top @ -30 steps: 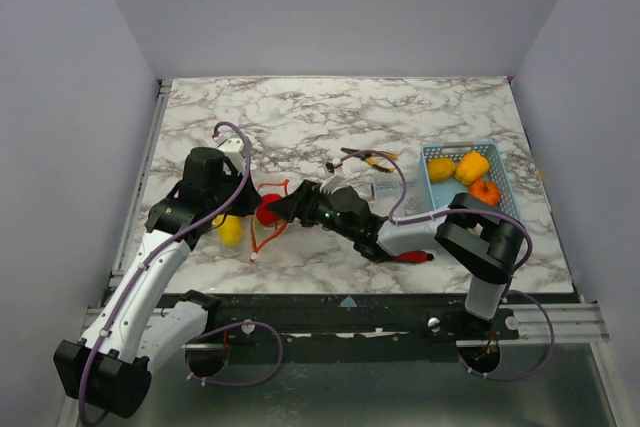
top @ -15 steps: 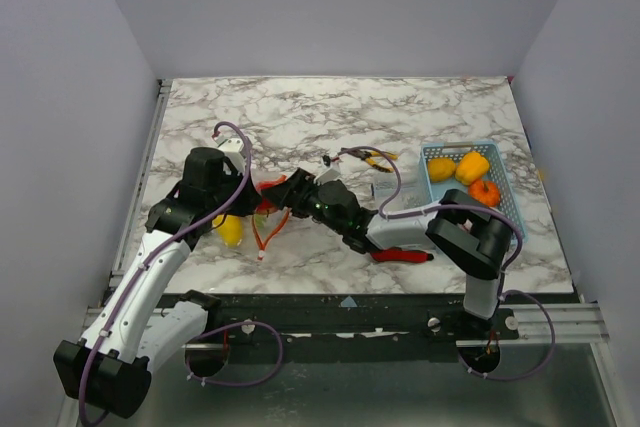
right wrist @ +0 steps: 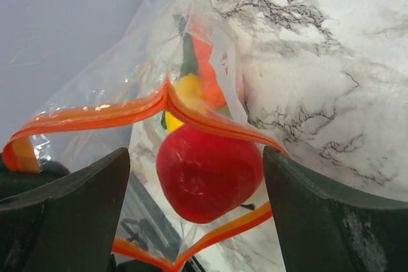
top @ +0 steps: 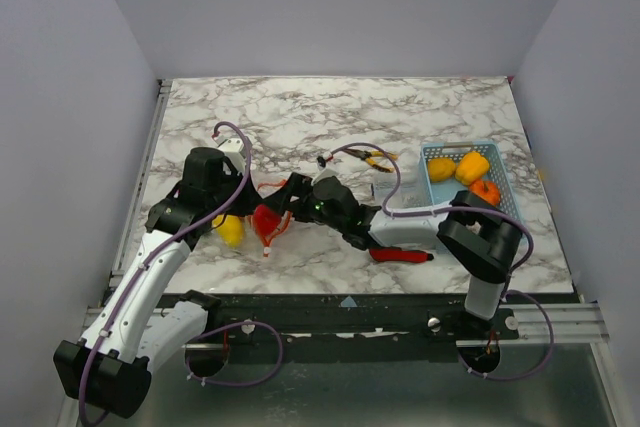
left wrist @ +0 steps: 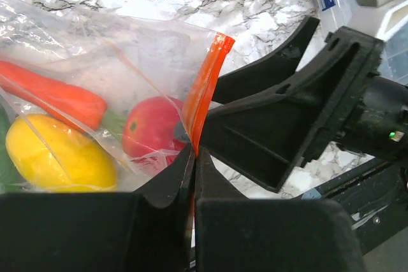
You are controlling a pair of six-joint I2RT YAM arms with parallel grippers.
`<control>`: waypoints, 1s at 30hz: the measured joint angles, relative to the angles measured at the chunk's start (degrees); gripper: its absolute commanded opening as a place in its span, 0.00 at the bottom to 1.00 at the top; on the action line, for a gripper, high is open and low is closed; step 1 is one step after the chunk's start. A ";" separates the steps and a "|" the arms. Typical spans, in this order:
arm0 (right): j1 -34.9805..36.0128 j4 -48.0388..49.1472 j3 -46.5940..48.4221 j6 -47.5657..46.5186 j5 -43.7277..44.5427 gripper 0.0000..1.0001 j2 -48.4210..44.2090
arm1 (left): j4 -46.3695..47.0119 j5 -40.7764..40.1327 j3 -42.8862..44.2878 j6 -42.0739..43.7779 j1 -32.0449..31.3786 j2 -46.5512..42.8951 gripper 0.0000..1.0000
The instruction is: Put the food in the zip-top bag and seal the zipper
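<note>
Pinching the rim: left gripper (left wrist: 193,155), jaws clamped right down on the zipper (left wrist: 207,71) at one corner of the bag's mouth.
Other arm: right gripper (right wrist: 194,157) has its jaws spread wide with nothing in them. It's nosed up to the bag's opening, one finger on either side.
Where the bag is: zip-top bag (left wrist: 127,55) lies on the marble table (top: 400,107), left of centre, between the two grippers. Its mouth is gaping, so it's not sealed.
In the mouth: tomato (right wrist: 207,173) sits between the two orange strips, and neither right finger looks to be touching it.
Deeper inside: yellow piece (left wrist: 54,157), long orange-red piece (left wrist: 51,97), and a sliver of green at the picture's edge.
Not bagged: yellow pepper (top: 473,166) and orange pepper (top: 485,191) over in the blue basket (top: 455,146), far right.
Lying around: red-handled knife (top: 400,254) beside the right arm.
</note>
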 measured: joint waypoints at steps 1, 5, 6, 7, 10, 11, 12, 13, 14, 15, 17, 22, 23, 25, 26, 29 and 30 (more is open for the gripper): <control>0.00 -0.94 -0.20 -0.68 -0.02 0.83 -0.83 | 0.00 0.00 0.00 0.00 0.00 0.00 0.00; 0.00 -5.16 -0.37 -3.76 0.00 0.73 -5.27 | -0.02 0.00 0.00 0.00 0.00 0.00 0.00; 0.00 -5.51 -0.85 -4.13 0.02 0.70 -6.51 | 0.00 0.00 0.00 0.00 0.00 0.00 0.00; 0.00 -5.79 -1.66 -4.44 0.09 0.67 -7.87 | -0.02 0.02 0.00 0.00 0.00 0.00 0.00; 0.00 -6.29 -5.09 -5.11 0.59 0.54 -11.39 | -0.02 0.04 0.00 0.00 0.00 0.00 0.00; 0.00 -6.43 -6.16 -5.25 0.74 0.51 -12.00 | -0.02 0.04 0.00 0.00 0.00 0.00 0.00; 0.00 -6.56 -7.02 -5.27 0.85 0.50 -12.22 | -0.02 0.04 0.00 0.00 0.00 0.00 0.00; -0.02 -6.73 -7.74 -5.29 0.94 0.49 -12.20 | -0.02 0.04 0.00 0.00 0.00 0.00 0.00; -0.02 -6.91 -8.24 -5.29 0.94 0.49 -12.09 | -0.02 0.04 0.00 0.00 0.00 0.00 0.00; -0.02 -6.95 -8.79 -5.31 0.87 0.48 -11.93 | -0.02 0.04 0.00 0.00 0.00 0.00 0.00; -0.02 -6.93 -9.40 -5.44 0.26 0.45 -11.13 | -0.02 0.04 0.00 -0.02 0.00 0.00 0.00; -0.04 -5.35 -9.27 -6.75 -2.82 0.38 -6.95 | -0.02 0.04 0.02 0.00 0.00 0.00 0.00; -0.04 -5.22 -9.03 -6.86 -3.39 0.37 -5.73 | -0.02 0.04 0.00 0.00 0.00 0.00 0.00; -0.04 -5.11 -7.96 -7.15 -4.66 0.37 -2.91 | -0.02 0.04 0.00 0.00 0.00 0.00 0.00; -0.04 -4.92 -7.45 -7.21 -5.07 0.37 -1.70 | -0.02 0.04 0.00 0.00 0.00 0.00 0.00; -0.04 -4.13 -6.47 -7.63 -6.62 0.37 0.66 | -0.02 0.04 0.00 0.00 0.00 0.00 0.00; -0.04 -3.65 -6.23 -7.82 -7.30 0.37 1.18 | -0.02 0.04 0.00 0.00 0.00 0.00 0.00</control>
